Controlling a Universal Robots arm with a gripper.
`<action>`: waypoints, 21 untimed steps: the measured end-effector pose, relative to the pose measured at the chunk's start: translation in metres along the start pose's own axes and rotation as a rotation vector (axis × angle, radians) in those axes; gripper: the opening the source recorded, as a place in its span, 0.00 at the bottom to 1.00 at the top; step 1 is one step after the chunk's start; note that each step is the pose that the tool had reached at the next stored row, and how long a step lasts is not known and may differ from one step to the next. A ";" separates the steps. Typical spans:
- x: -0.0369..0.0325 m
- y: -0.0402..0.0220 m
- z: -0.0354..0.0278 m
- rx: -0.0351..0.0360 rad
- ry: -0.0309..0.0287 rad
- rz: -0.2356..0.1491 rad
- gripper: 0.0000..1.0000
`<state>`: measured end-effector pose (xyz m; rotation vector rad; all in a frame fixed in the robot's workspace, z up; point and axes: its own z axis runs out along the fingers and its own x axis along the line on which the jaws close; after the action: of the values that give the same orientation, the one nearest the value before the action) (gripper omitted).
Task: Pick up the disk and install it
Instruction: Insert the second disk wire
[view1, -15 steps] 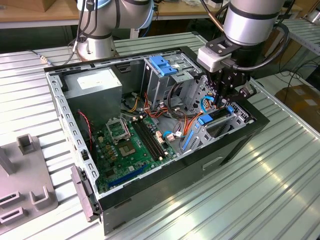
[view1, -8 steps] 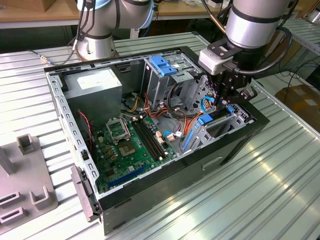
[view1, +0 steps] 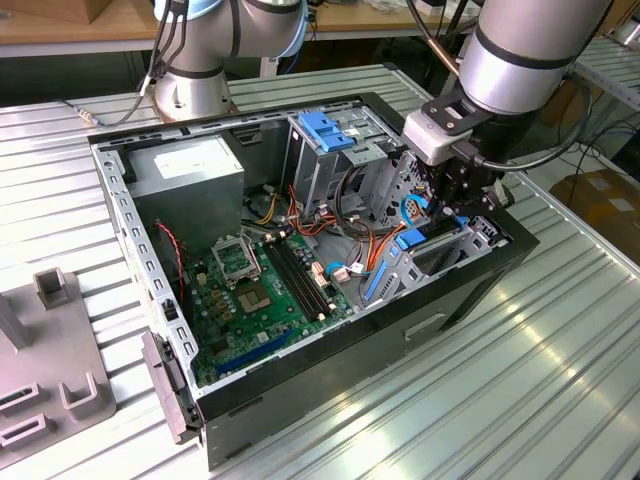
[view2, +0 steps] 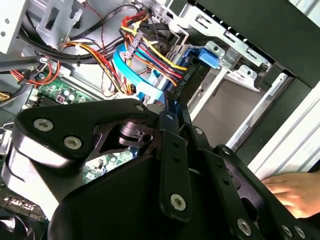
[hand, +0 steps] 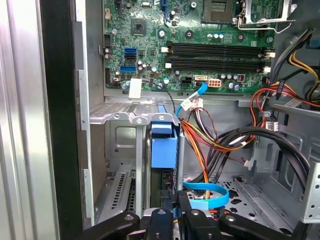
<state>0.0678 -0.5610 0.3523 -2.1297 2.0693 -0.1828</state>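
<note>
First wrist view: disk (hand: 164, 150), blue frame edge uppermost, stands on edge in the grey sheet-metal bay (hand: 117, 117) of the open computer case (view1: 150, 260), beside the green motherboard (hand: 200, 45). Gripper (hand: 175, 202) jaws closed on its edge. Judged rigid, fairly heavy, shock-sensitive; best held by the plastic frame rails, clear of the bundled cables (hand: 215, 135)

The arm (view1: 520, 50) is a thick silver-grey tube with a dark band round it, and black cables run down beside it. Below sits a pale grey wrist block, then the black gripper (view1: 455, 195). In the second wrist view its matte black linkage plates (view2: 175, 165) carry round silver screw heads.
</note>
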 end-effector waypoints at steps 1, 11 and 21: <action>0.0012 0.0002 0.0006 0.0000 0.0000 0.000 0.16; 0.0027 -0.0001 0.0056 0.0000 -0.0008 0.000 0.16; 0.0016 0.0000 0.0067 -0.0002 -0.0034 -0.007 0.16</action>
<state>0.0692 -0.5624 0.3457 -2.1364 2.0600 -0.1798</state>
